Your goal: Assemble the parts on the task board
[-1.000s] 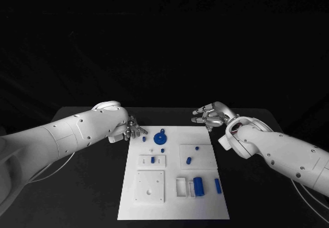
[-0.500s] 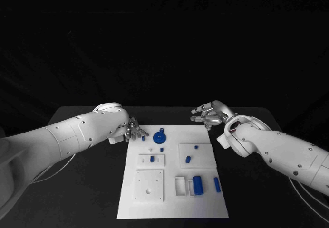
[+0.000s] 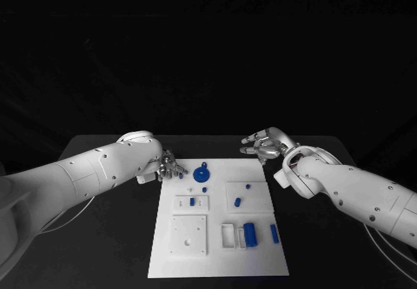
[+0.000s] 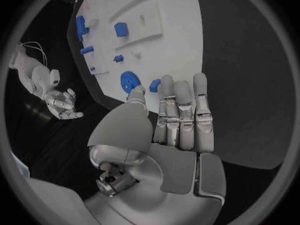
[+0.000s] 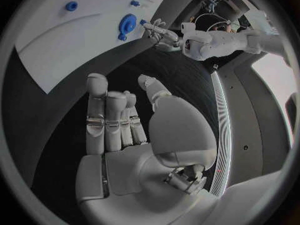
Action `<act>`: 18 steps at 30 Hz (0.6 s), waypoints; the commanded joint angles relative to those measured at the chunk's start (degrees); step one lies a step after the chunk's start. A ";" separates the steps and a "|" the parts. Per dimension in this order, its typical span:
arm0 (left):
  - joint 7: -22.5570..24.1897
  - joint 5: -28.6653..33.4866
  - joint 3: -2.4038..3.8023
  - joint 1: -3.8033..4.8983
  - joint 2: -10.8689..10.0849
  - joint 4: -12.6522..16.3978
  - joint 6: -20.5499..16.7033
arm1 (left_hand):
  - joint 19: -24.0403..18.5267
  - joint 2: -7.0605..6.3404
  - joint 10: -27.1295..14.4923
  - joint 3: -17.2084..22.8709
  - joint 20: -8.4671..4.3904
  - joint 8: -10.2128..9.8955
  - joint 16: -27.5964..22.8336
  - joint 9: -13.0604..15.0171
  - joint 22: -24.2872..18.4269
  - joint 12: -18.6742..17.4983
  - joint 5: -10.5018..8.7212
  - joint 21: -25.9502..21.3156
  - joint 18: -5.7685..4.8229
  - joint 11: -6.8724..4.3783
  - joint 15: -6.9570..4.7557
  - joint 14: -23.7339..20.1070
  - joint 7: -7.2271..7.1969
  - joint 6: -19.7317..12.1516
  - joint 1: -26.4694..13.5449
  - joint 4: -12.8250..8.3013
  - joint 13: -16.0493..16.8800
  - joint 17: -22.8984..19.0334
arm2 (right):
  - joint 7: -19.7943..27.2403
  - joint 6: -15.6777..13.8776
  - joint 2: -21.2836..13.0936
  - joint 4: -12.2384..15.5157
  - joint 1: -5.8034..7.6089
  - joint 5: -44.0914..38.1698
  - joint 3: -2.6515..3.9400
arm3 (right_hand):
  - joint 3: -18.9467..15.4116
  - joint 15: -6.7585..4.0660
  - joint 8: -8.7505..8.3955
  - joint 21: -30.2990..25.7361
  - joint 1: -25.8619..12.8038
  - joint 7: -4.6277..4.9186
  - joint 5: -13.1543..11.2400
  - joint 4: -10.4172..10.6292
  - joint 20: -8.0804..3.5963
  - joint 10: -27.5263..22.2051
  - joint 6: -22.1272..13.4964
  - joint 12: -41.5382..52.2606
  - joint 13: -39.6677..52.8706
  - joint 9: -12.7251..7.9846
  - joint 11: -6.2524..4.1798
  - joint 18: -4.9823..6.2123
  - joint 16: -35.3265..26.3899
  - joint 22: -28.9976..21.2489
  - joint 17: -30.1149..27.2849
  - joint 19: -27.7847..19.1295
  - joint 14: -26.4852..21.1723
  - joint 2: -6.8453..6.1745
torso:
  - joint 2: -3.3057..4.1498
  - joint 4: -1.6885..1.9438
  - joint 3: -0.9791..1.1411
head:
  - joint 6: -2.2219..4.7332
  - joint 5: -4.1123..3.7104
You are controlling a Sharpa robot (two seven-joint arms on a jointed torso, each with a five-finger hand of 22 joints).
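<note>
The left arm reaches in over the table (image 3: 104,241) and its left hand (image 3: 167,166) sits at the far left corner of the task board (image 3: 217,265). In the left wrist view its fingers (image 4: 184,110) lie straight and pressed side by side, thumb set apart, holding nothing. Just past those fingertips lie a small blue peg (image 3: 183,176) and the blue gear (image 3: 202,176); the gear lies flat, its short stem pointing away from the robot.

The right hand (image 3: 265,146) hovers off the board's far right corner, over bare table, well apart from the parts. Its fingers (image 5: 109,120) are together and lightly curled, thumb apart, palm empty.

Nearer the robot, a blue cylinder (image 3: 250,233) and a blue bar (image 3: 275,233) lie with their long axes running toward the robot.
</note>
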 commanded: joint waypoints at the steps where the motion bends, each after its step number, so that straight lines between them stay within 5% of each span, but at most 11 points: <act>1: 0.67 0.49 -0.04 -0.16 0.26 -0.22 1.04 | -0.38 0.21 -0.38 0.15 -0.10 -0.42 0.21 -0.17 1.17 0.28 -0.11 0.38 -0.85 -0.18 0.09 -0.38 0.21 -0.11 0.06 0.07 -0.09 -0.14 | 0.51 0.10 0.09 0.03 -0.03 0.12 0.03 | 0.25 0.00 -0.22 -0.32 -0.56 0.13 0.22 0.15 0.07 -0.51 -0.43 -0.20 -0.07 -0.08 0.08 0.74 -0.38 2.74 -0.09 1.75 -0.44 -0.23 | 0.03 0.00 -0.01 | -0.03 0.07; 18: 0.46 1.47 -0.09 -0.89 0.71 -1.50 0.28 | -0.43 1.85 -0.55 0.95 -0.09 -1.08 0.22 -0.60 1.15 0.23 1.72 0.31 -0.85 -0.18 0.10 -0.47 0.20 -0.19 0.99 -0.78 -0.21 -0.38 | 0.56 -0.03 0.24 0.03 -0.03 -0.95 0.03 | 0.25 0.00 -0.22 -0.32 -0.56 0.13 0.22 0.15 0.07 -0.51 -0.43 -0.20 -0.07 -0.08 0.08 0.74 -0.38 2.74 -0.09 1.75 -0.44 -0.23 | 0.01 -0.05 0.04 | -0.18 -0.09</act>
